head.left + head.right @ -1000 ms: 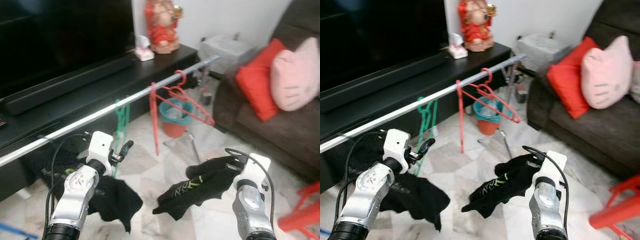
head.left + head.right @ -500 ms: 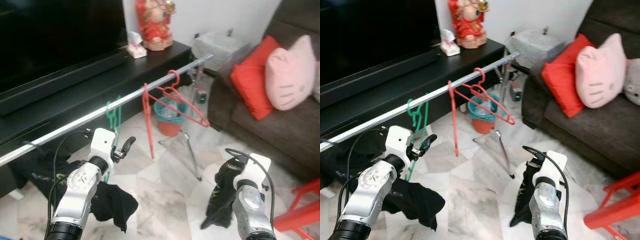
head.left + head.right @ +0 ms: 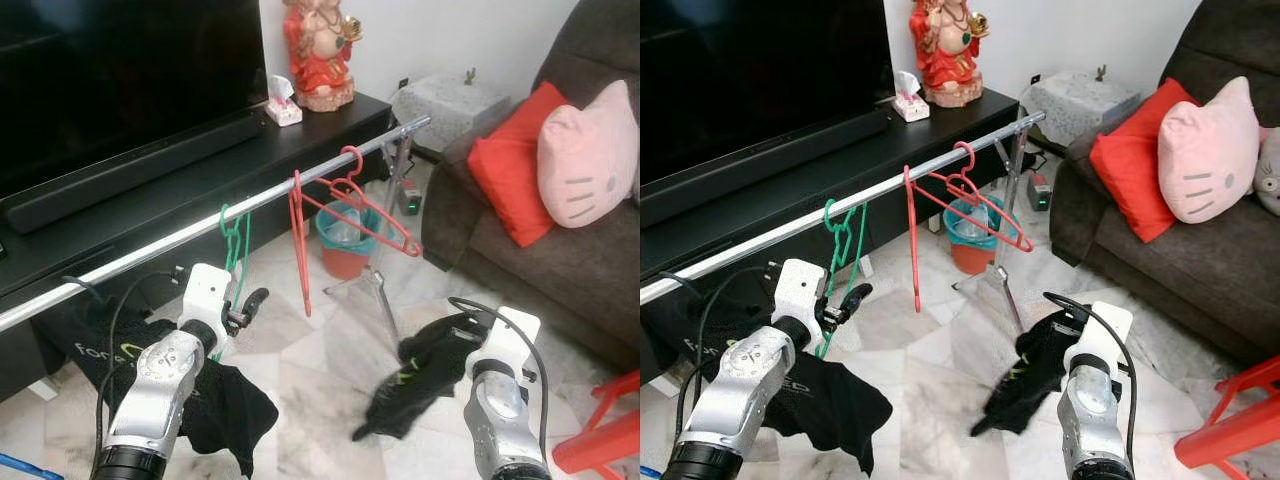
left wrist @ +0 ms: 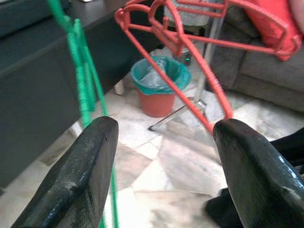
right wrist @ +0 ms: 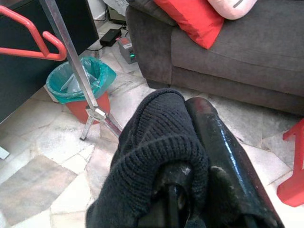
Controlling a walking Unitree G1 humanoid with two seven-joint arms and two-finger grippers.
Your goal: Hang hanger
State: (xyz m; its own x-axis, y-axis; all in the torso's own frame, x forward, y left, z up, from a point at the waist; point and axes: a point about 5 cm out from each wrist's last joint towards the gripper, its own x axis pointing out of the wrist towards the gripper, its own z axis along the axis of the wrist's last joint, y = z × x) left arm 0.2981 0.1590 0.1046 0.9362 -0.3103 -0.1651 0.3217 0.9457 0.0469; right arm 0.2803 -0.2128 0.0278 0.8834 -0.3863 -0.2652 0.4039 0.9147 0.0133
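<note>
Silver rail runs before a black TV stand, carrying red hangers and a green hanger. Right gripper is clenched on a black knit garment over the marble floor. Left gripper, fingers spread and holding nothing, points just past the green hanger. Pale lettering on dark cloth under the stand is unreadable.

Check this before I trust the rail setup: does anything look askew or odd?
The two red hangers hang crooked on the rail. A black garment dangles, bunched, from the right hand.
</note>
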